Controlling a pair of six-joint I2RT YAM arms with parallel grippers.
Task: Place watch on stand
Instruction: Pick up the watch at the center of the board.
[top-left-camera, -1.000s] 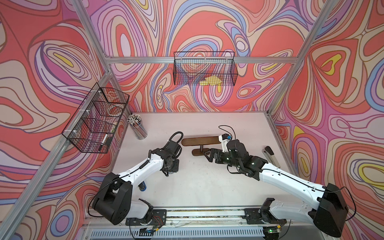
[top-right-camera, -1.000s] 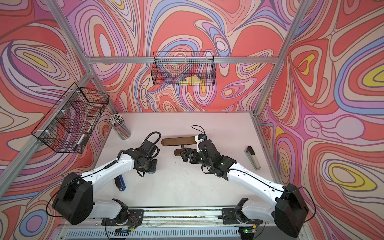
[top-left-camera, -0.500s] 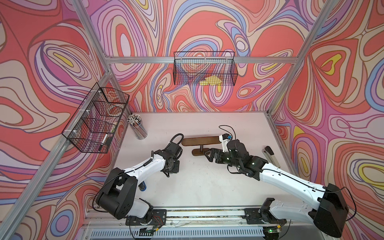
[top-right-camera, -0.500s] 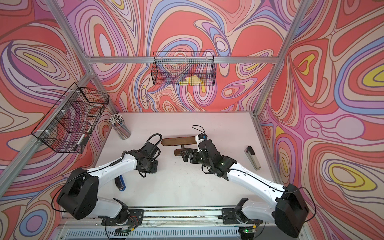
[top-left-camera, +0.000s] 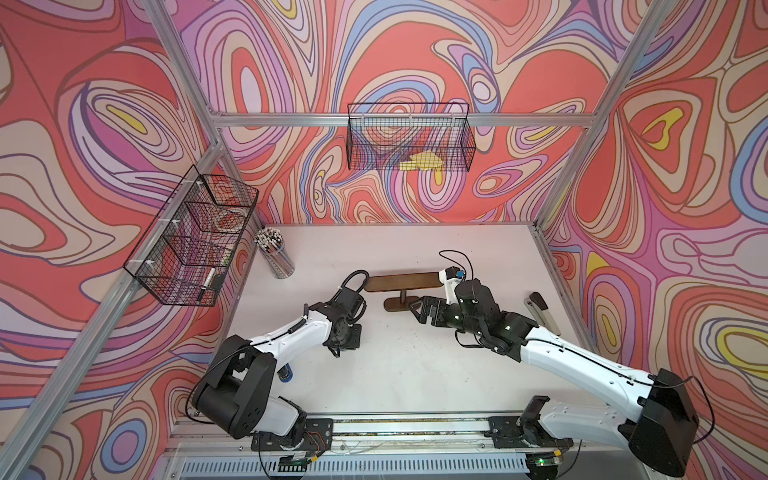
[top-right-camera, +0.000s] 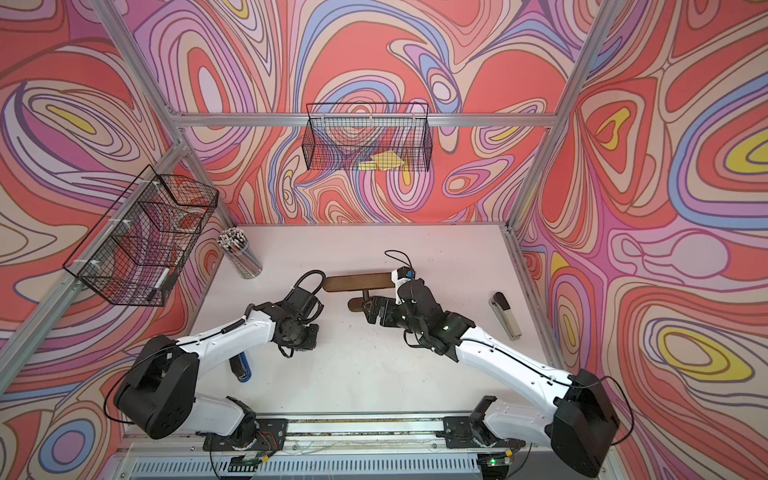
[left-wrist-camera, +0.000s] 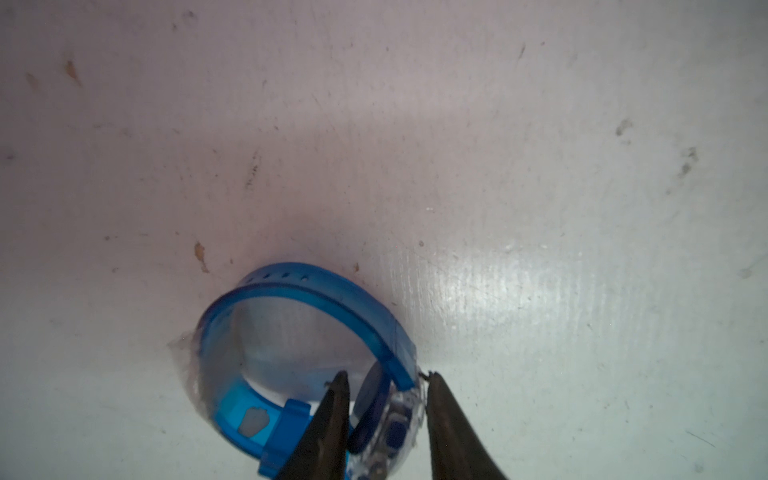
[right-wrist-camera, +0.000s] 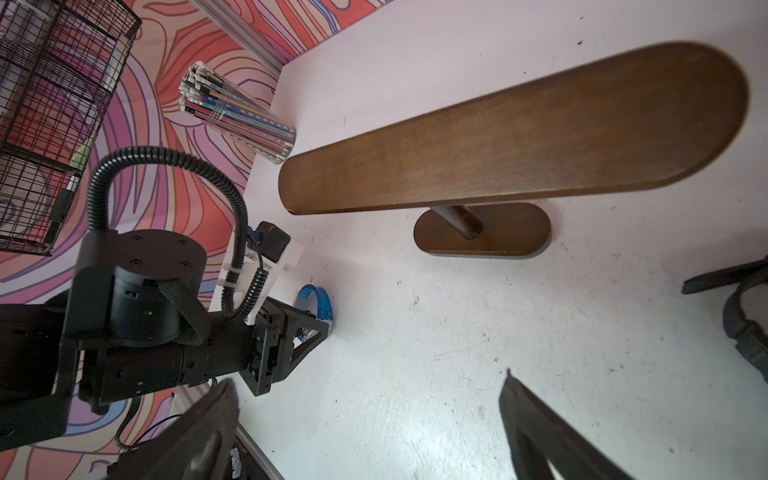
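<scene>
**Watch Pickup Beside the Stand**

Reaches the left arm forward, forearm angled toward the stand (top-left-camera: 405, 281), wrist bent down. Points the left gripper (left-wrist-camera: 384, 376) at the table (left-wrist-camera: 540, 166), close off one rounded end of the stand's bar. Straddles the case of the blue watch (left-wrist-camera: 299, 299) with narrowed jaws; cannot tell whether clamped or merely close. Shows the watch resting on the table, near the stand yet apart from it, not on the bar. Stretches the right arm toward the stand, holding the right gripper (right-wrist-camera: 370, 377) well above the table near the oval base. Holds those jaws spread wide, gripping nothing.
</scene>
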